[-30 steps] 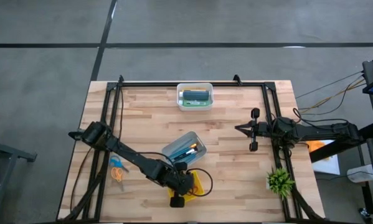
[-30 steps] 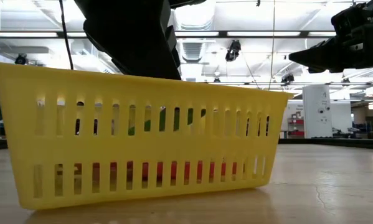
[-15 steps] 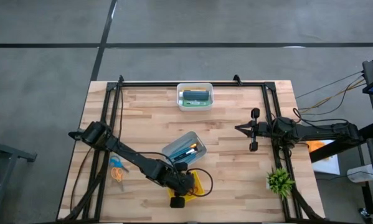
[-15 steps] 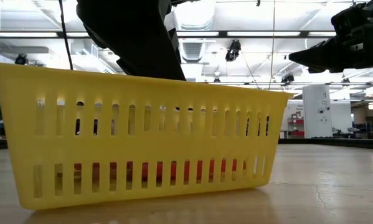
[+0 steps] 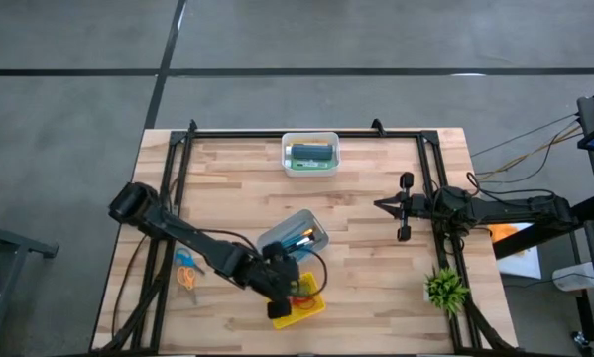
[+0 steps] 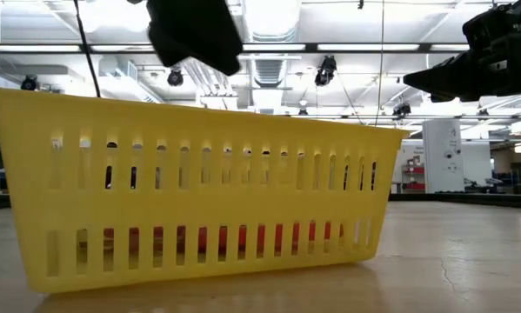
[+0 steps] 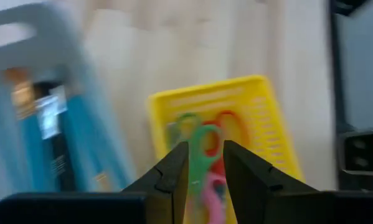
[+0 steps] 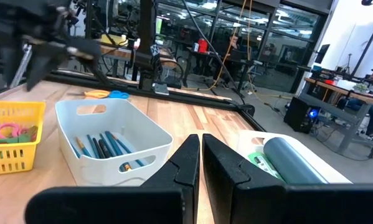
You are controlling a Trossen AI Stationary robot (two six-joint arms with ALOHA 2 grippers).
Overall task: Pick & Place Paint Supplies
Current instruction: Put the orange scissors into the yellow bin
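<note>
My left gripper stands open above the yellow basket, touching nothing. Green, red and pink scissors lie in that basket. Several blue-handled brushes lie in the grey bin just beyond the basket. A dark blue tube and a green one lie in the white bin at the table's far edge. My right gripper waits shut at the right, level above the table.
Orange and blue scissors lie on the table near the left arm. A green spiky plant stands at the near right. A black frame runs along the table's far edge and both sides.
My left gripper has risen out of the yellow basket and moved a little toward the table's far edge. A green thing that showed through the basket's upper slots a second ago shows there no longer. More of the basket's inside shows from above.
</note>
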